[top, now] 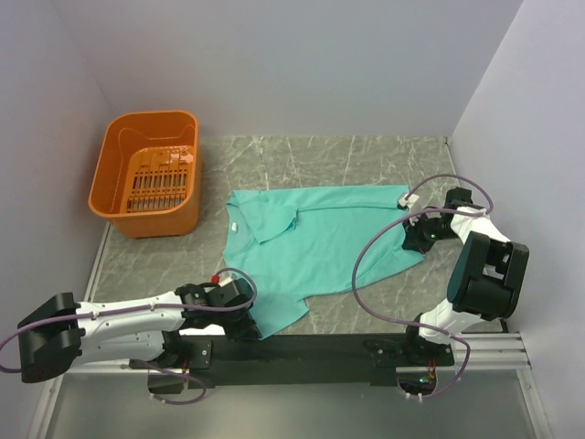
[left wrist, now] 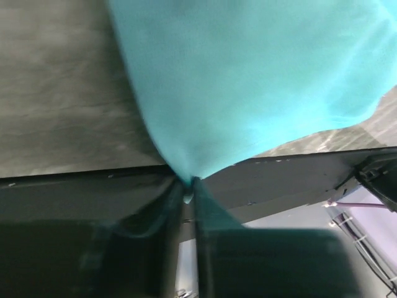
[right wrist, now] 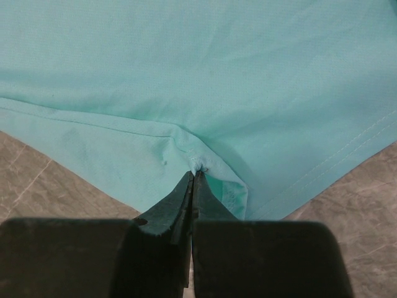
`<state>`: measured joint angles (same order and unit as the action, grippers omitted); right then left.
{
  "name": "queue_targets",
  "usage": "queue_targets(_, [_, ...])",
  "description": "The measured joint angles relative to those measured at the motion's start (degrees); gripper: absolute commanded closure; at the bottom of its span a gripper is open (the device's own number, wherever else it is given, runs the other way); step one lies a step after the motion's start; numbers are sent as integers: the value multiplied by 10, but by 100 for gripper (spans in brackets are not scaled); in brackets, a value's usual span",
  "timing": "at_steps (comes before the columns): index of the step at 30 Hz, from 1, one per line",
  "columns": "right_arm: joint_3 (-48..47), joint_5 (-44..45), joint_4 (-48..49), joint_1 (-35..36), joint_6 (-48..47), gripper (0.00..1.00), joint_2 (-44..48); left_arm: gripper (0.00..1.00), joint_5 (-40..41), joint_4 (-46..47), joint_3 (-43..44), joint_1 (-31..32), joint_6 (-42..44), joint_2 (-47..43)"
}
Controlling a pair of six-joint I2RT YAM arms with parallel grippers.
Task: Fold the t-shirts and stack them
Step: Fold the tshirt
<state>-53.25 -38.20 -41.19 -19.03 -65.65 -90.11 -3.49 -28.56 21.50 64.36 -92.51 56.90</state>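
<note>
One teal-green t-shirt (top: 315,242) lies spread on the grey marbled table, its collar toward the left. My left gripper (top: 245,315) is shut on the shirt's near corner at the table's front edge; in the left wrist view the fabric (left wrist: 248,81) rises from the pinched jaws of that gripper (left wrist: 189,183). My right gripper (top: 413,240) is shut on the shirt's right hem; in the right wrist view the jaws of that gripper (right wrist: 193,175) pinch a small fold of hem (right wrist: 205,155).
An orange plastic basket (top: 149,174) stands at the back left of the table. Grey walls close in the back and right sides. A black rail (top: 302,352) runs along the near edge under the arm bases.
</note>
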Motion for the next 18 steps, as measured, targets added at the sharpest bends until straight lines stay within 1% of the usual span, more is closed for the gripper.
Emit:
queue_targets(1, [1,0,-1,-1,0,100,0,96,4,9,2,2,-2,6])
queue_targets(4, [1,-3,-1,-3,-2,100,2,99,10,12,10,2,-2,10])
queue_targets(8, [1,-9,-11,-9,-13,100,12,99,30,-1,37,2,-1,-3])
queue_targets(11, [-6,-24,-41,-22,-29,100,22,100,56,-22,62,-7,1,-36])
queue_targets(14, [-29,-46,-75,-40,-45,100,23,100,68,-36,81,-60,15,-71])
queue_targets(18, [-64,-69,-100,-53,-50,100,23,99,64,-39,97,-173,60,-86])
